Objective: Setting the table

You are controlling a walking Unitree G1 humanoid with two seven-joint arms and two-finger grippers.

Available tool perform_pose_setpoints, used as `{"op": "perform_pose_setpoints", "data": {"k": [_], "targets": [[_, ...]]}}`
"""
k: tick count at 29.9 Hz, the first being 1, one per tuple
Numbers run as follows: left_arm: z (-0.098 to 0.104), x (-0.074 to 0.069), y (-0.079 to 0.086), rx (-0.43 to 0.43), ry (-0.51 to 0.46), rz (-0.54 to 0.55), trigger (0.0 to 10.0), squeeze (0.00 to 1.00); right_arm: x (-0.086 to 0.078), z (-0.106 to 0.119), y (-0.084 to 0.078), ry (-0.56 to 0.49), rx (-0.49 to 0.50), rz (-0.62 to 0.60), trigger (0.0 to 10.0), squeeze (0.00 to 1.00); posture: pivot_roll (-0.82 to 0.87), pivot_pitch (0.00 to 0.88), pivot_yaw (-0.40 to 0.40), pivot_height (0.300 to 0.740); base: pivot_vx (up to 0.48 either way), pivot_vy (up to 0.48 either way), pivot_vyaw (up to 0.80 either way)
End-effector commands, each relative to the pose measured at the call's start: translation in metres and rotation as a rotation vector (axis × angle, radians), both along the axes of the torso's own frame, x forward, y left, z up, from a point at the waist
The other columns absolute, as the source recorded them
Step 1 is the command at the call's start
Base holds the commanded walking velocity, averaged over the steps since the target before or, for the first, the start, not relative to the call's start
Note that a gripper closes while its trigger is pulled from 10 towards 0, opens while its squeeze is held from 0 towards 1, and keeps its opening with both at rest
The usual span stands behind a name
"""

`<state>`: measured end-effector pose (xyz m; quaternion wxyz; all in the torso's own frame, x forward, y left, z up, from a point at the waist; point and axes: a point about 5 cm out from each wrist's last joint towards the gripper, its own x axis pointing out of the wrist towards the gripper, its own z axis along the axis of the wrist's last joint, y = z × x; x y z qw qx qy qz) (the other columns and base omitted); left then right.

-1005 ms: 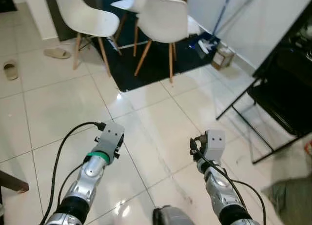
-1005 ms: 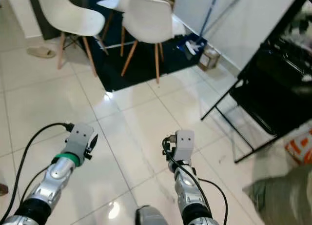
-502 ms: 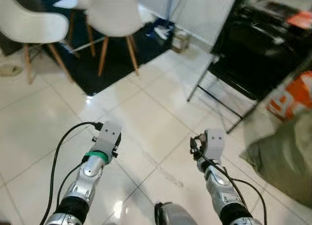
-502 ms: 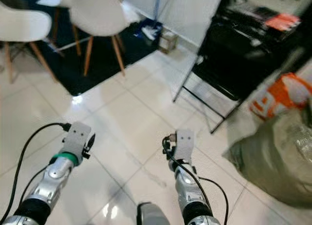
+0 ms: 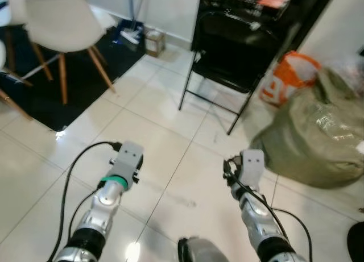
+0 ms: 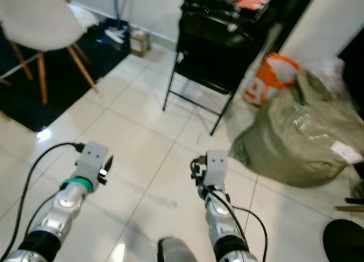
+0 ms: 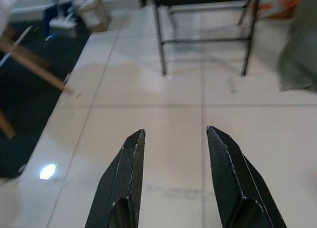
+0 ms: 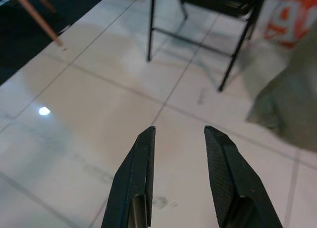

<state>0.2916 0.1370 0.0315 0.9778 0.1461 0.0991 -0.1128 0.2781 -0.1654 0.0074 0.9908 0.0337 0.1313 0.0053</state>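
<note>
Tableware for the setting: none to be made out, nor any worktop; only tiled floor (image 5: 170, 131) ahead. Left pincer (image 7: 173, 149) held out low over the tiles, fingers apart, gripping nothing. Right pincer (image 8: 178, 149) alongside, likewise parted and empty. Far ahead, a black folding chair (image 5: 227, 63) against a dark shelf unit (image 5: 256, 12); just right of it an orange bag (image 5: 287, 74) and a bulky grey-green sack (image 5: 318, 131) slumped on the floor. Far left, a white chair (image 5: 57, 23) with wooden legs on a dark rug (image 5: 34, 91). Judged step: moving through the room, hunting for dishes or the table.

Risks from here: clipping the folding chair's thin legs or snagging a foot in the sack while walking, both lying near the path ahead; blur in the views hiding low obstacles; glossy tiles possibly slippery.
</note>
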Motion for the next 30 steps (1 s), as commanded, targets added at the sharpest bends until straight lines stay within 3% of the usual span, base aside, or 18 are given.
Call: {"op": "perform_pose_setpoints", "data": {"k": [1,25,30], "targets": [[-0.0094,-0.0073,0.0072,0.015,0.039,0.012,10.0,0.00,-0.0056,-0.0064,0.0011,0.030,0.005,-0.002,10.0,0.00,0.01,0.002,0.004,0.740,0.000,0.000,-0.80],[-0.0090,-0.0067,0.0067,-0.007,0.035,0.025,10.0,0.00,-0.0049,-0.0060,0.0006,0.031,-0.003,0.006,10.0,0.00,0.01,0.000,-0.004,0.740,0.000,0.000,-0.80],[-0.0116,-0.0088,0.0068,-0.020,0.041,0.053,10.0,0.00,-0.0036,-0.0052,0.0007,0.034,-0.015,0.032,10.0,0.00,0.02,0.008,-0.043,0.740,0.000,0.000,-0.80]]}}
